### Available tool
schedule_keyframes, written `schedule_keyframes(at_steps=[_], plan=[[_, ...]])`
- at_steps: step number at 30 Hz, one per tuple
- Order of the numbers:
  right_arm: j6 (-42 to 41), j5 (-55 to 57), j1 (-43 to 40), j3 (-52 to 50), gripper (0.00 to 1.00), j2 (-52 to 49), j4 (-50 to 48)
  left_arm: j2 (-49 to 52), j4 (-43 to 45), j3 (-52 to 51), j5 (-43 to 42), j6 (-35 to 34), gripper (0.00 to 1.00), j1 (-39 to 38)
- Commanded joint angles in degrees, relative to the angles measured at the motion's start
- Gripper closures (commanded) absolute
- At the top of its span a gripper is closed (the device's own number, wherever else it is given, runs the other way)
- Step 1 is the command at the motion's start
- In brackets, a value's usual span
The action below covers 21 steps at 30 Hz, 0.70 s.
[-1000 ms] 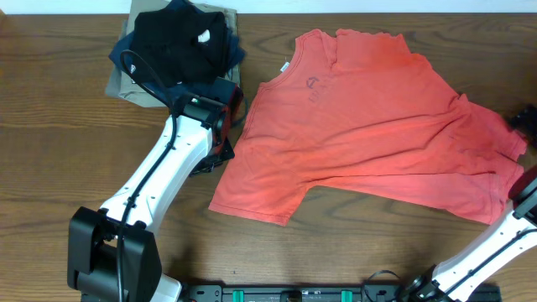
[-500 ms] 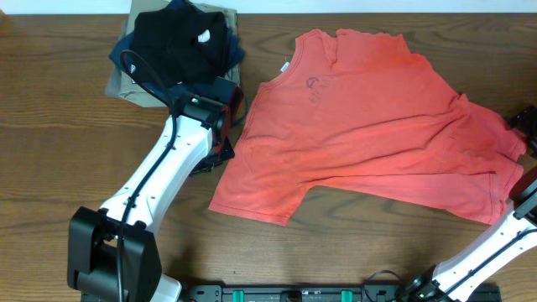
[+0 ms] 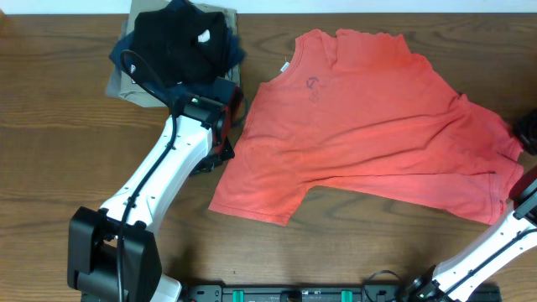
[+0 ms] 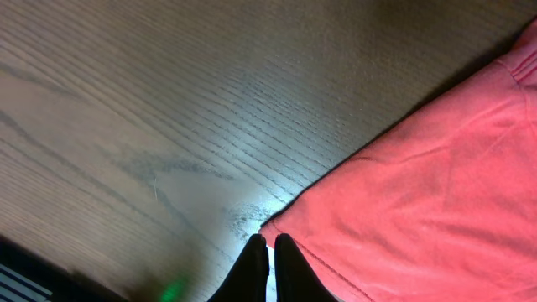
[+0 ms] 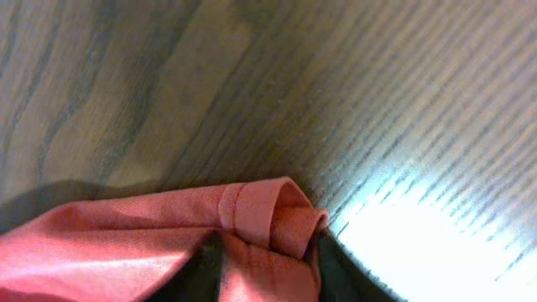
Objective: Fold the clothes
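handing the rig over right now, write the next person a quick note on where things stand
Left hand: shut, tips at the edge of the shirt; can't tell if cloth is pinched.
Right hand: closing on a bunched fold at the shirt's right end.
Shirt: spread out on the table, beside a pile of dark clothes.
Done: no fold made yet.
To do: all the folding.

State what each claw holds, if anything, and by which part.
Right claw is closing on the T-shirt at a bunched hemmed edge. Left claw is shut at a shirt corner; a hold cannot be told.
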<state>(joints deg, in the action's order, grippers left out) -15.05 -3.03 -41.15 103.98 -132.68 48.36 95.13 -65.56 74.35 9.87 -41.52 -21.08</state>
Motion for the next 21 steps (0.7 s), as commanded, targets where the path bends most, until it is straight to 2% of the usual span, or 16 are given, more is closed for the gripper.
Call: schedule_keyframes(at_steps=[1,2,5,13,19,20,21], plan=[[-0.57,0.02,0.28,-0.63,0.93,1.14,-1.14,-0.15,-0.09,0.02,1.33,0.76,0.93,0.13],[-0.57,0.00,0.28,-0.42,0.99,1.16,-1.57,-0.15,-0.09,0.02,1.33,0.76,0.92,0.13],[-0.55,-0.02,0.28,1.75,0.99,1.18,-1.60,-0.15,-0.11,0.02,1.33,0.76,0.92,0.13],[0.57,0.90,0.42,15.15,0.99,1.20,4.17,-0.15,0.52,0.02,1.31,0.72,0.92,0.13],[0.57,5.95,0.83,16.98,0.98,1.20,5.46,-0.15,0.92,0.02,1.29,0.74,0.92,0.13],[0.57,6.27,0.85,16.96,0.85,1.20,5.75,-0.15,0.92,0.02,1.31,0.74,0.92,0.13],[1.03,6.23,0.87,16.94,0.56,1.20,5.97,-0.15,0.94,0.02,1.29,0.74,0.92,0.13]])
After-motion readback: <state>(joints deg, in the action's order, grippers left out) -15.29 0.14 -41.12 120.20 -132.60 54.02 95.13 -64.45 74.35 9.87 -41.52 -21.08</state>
